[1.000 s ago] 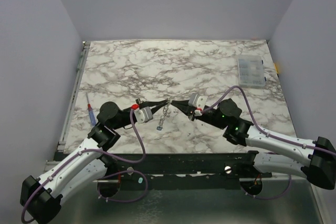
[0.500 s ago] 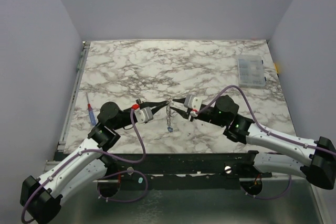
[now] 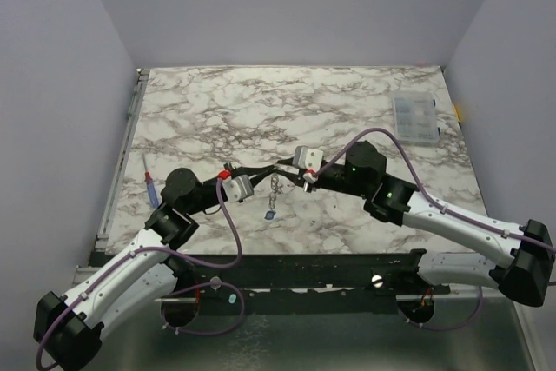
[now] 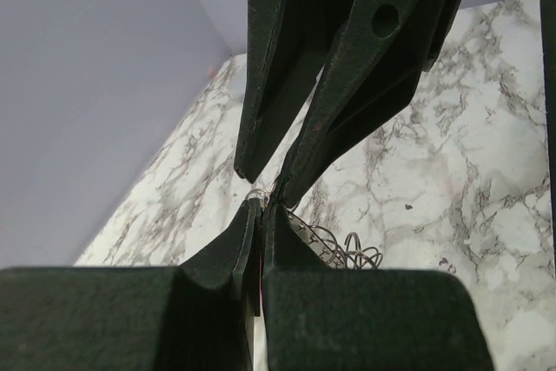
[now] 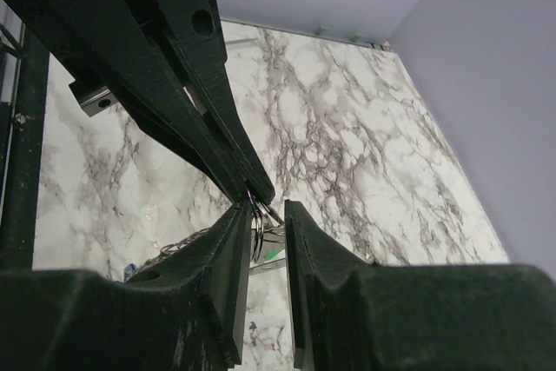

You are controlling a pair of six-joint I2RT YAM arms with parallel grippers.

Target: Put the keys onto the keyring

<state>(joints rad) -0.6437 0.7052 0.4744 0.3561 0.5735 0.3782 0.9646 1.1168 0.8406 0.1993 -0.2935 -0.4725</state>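
Both arms extend from the desk's near edge, fingertips meeting. Left gripper (image 4: 258, 208): jaws pressed together. Right gripper (image 5: 263, 216): jaws apparently held slightly apart.

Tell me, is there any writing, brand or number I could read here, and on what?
No text can be read in any view.
The clear compartment box is too small to show any label.
The blue-and-red pen-like tool shows no lettering at this size.
Both wrist views show only black fingers, the keyring and the marble table: no marks.
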